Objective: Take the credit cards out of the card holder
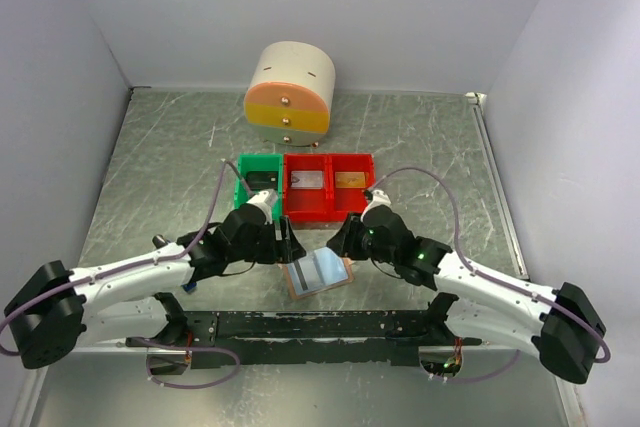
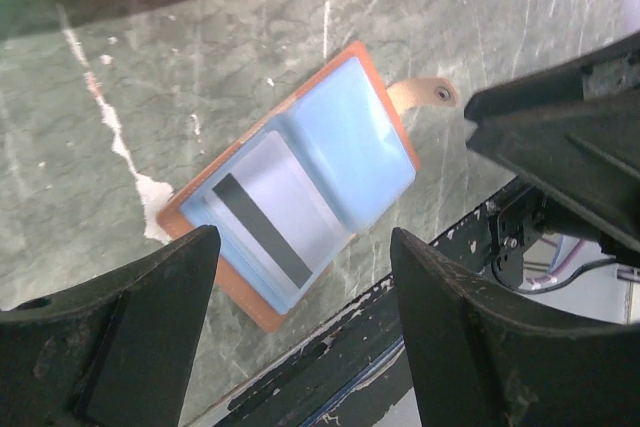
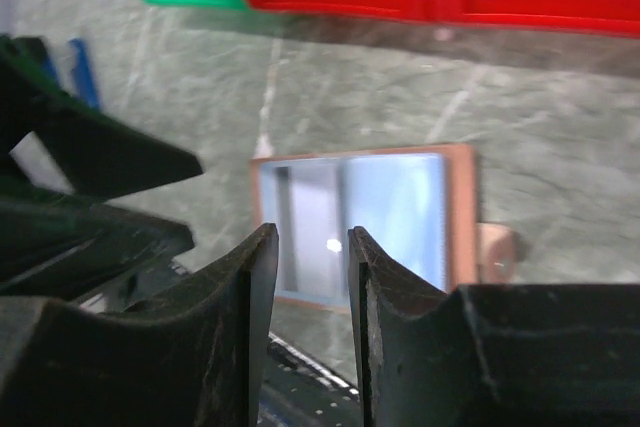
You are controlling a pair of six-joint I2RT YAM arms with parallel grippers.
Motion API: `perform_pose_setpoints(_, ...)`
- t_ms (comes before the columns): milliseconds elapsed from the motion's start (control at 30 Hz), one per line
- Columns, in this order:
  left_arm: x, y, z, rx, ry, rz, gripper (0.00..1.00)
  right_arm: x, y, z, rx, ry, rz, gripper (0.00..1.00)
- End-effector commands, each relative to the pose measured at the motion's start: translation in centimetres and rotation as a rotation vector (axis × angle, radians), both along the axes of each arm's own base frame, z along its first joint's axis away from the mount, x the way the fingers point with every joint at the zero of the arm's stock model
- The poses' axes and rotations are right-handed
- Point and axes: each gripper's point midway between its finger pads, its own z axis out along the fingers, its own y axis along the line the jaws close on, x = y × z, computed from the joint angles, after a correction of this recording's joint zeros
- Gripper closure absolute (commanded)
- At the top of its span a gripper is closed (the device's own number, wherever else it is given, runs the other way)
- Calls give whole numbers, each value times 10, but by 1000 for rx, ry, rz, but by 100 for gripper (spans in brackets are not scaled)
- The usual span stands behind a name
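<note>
The card holder lies open and flat on the table near the front edge, tan-brown with pale blue pockets. A credit card with a dark stripe sits in its pocket, partly slid out; it also shows in the right wrist view. My left gripper hovers at the holder's left edge, open wide and empty. My right gripper hovers at the holder's far right corner, its jaws a narrow gap apart with nothing between them. The holder fills the middle of both wrist views.
Two red bins and a green bin stand just behind the grippers; one red bin holds a silvery card. A round drawer cabinet stands further back. A blue stick gadget lies left. The black base rail runs along the front.
</note>
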Motion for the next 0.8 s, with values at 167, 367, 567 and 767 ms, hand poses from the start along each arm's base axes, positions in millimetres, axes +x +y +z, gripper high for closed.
perform_pose_setpoints(167,16,47,9,100,-39,241,18,-27,61,2,194,59,265,66)
perform_pose_setpoints(367,13,61,13,113,-56,262,16,-31,65,-36,117,140,262,68)
perform_pose_setpoints(567,7,49,15,101,-59,163,20,-32,54,-67,40,191,220,68)
perform_pose_setpoints(767,-3,36,5,114,-12,66,27,-41,46,-84,61,236,187,75)
